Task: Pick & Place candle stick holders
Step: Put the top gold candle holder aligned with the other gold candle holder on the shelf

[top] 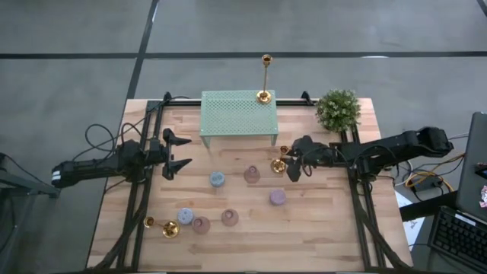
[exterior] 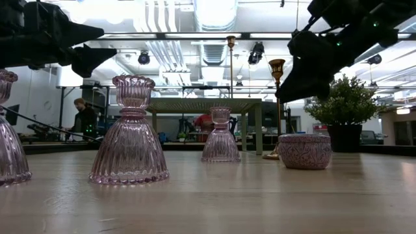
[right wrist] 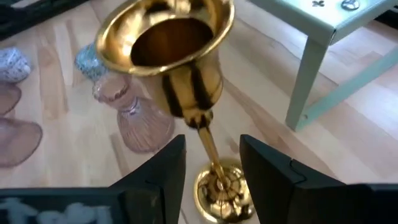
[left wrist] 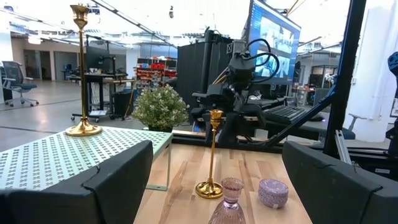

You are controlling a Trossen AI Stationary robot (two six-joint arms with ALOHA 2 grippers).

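Observation:
A short gold candlestick [top: 278,164] stands upright on its round base [right wrist: 221,193] on the table, right of the pale green mesh rack's front. My right gripper [right wrist: 212,168] is open, with one finger on each side of its thin stem [right wrist: 208,146] and a gap on both sides. A tall gold candlestick [top: 264,84] stands on the rack's far right corner. A third gold one [top: 160,225] stands upright at the near left. Several pink, mauve and blue squat holders [top: 251,174] stand in the middle. My left gripper [top: 179,152] is open and empty, left of the rack.
The pale green mesh rack [top: 237,114] stands at the table's far middle. A bushy potted plant [top: 338,109] stands at the far right. In the low view pink glass holders [exterior: 132,133] stand close by, and a mauve squat holder [exterior: 304,151] stands beside the gold candlestick [exterior: 277,104].

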